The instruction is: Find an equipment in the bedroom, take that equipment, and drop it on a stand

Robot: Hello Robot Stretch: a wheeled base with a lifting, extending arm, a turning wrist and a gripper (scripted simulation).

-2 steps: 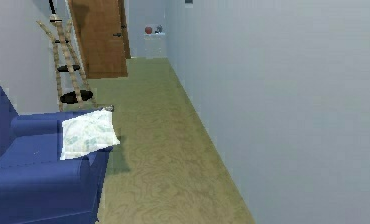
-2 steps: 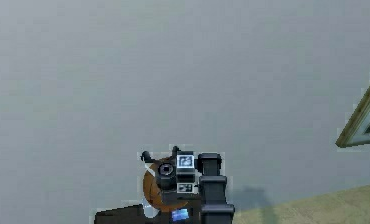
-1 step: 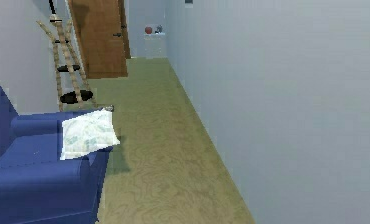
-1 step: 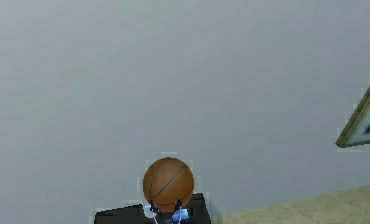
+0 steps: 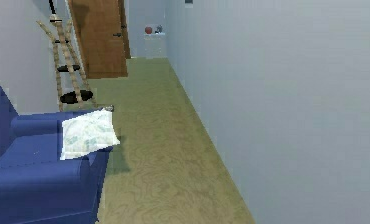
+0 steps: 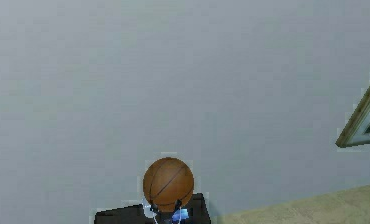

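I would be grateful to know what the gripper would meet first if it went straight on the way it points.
Probably the basketball right at the gripper; beyond it, the bare wall, though depth is unclear.

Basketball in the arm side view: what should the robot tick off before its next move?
1. Sight of the basketball: ok, low against the wall.
2. Whether the gripper holds it: cannot tell; a dark shape lies right beneath the ball.
3. A stand located: cannot tell; a small white furniture piece at the corridor's far end might serve.
4. The floor ahead free: ok.
5. The blue armchair off the path: ok, at the forward view's left.
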